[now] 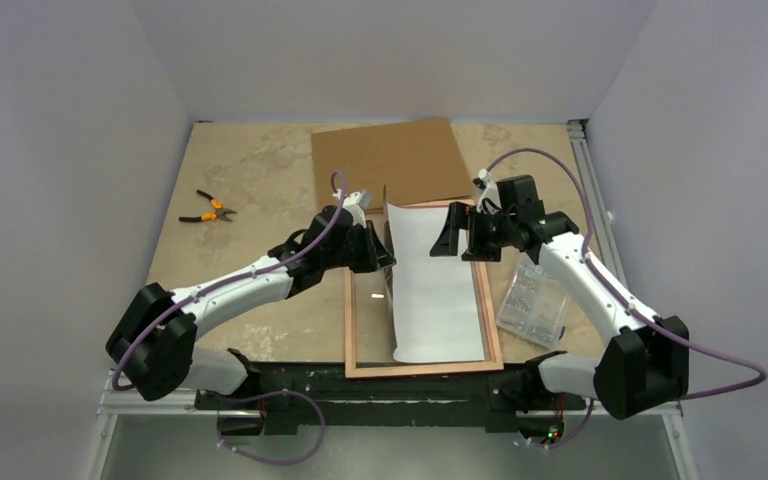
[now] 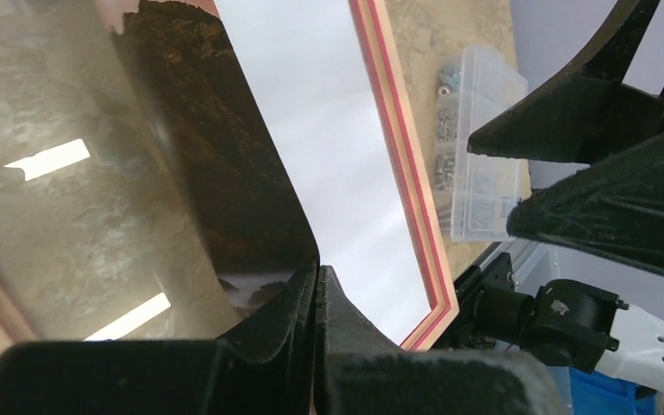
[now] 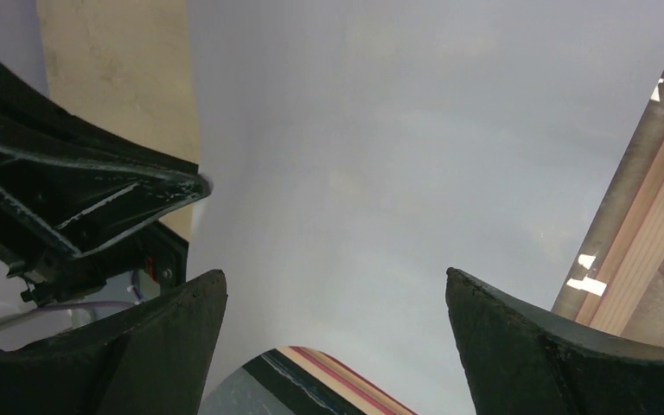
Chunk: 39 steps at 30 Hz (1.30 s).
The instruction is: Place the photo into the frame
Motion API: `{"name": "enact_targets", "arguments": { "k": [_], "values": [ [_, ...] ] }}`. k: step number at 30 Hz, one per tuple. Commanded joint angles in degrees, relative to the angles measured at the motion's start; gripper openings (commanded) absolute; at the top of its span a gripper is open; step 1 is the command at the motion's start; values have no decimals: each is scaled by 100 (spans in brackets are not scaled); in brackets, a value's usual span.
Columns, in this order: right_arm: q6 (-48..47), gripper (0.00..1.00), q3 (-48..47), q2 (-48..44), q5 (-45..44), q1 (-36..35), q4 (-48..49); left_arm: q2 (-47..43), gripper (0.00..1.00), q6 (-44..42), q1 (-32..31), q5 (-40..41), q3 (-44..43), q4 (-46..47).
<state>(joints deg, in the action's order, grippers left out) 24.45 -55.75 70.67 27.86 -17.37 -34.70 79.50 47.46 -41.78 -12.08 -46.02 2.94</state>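
Observation:
The frame (image 1: 349, 330) lies flat near the table's front, tan with a pink inner strip; its edge also shows in the left wrist view (image 2: 408, 164) and the right wrist view (image 3: 657, 225). The photo (image 1: 438, 300) lies white side up over the frame's right half, its far left edge curled upward. My left gripper (image 1: 388, 240) is shut on that raised edge (image 2: 317, 277); the dark printed side (image 2: 207, 138) and white back (image 2: 328, 112) both show. My right gripper (image 1: 453, 236) is open just above the photo's white back (image 3: 380, 147), fingers spread (image 3: 333, 275).
A brown backing board (image 1: 390, 160) lies beyond the frame. Orange-handled pliers (image 1: 208, 210) lie at the far left. A clear plastic box of small parts (image 1: 533, 305) sits right of the frame. A glossy clear pane (image 1: 370, 320) reflects lights in the frame's left half.

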Motion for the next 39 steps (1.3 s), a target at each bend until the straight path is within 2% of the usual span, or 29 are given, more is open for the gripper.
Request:
{"name": "enact_targets", "arguments": {
  "k": [1,3,6,9,11,15,20,23,31,34,39],
  "values": [
    [-44,97,-448,396,-283,32,210,-398,2,-66,-28,703,-114,-1096],
    [-53,97,-595,610,-319,32,269,-467,16,-90,-23,843,-55,-1411],
    [-89,97,-847,915,-325,34,263,-590,49,-155,-4,1082,41,-1842],
    [-99,97,-915,1062,-290,31,303,-848,81,-137,271,1093,163,-2050],
    [-99,97,-883,1083,-285,31,335,-1016,91,-132,627,823,265,-1964],
    [-110,97,-696,1071,-280,31,390,-1035,96,-217,1582,250,273,-1656],
    [-156,97,-466,1090,-289,31,407,-317,95,-106,2541,-387,-47,-1274],
    [-202,97,-384,1119,-281,34,396,382,89,37,2947,-679,-371,-1014],
    [-307,97,-388,1186,-316,40,301,2244,70,428,3337,-1172,-1410,-384],
    [-325,97,-388,1164,-317,48,269,2868,51,579,3372,-1261,-2101,-430],
    [-335,97,-328,1168,-252,49,230,3631,9,706,3492,-1241,-3302,-765]
  ]
}}
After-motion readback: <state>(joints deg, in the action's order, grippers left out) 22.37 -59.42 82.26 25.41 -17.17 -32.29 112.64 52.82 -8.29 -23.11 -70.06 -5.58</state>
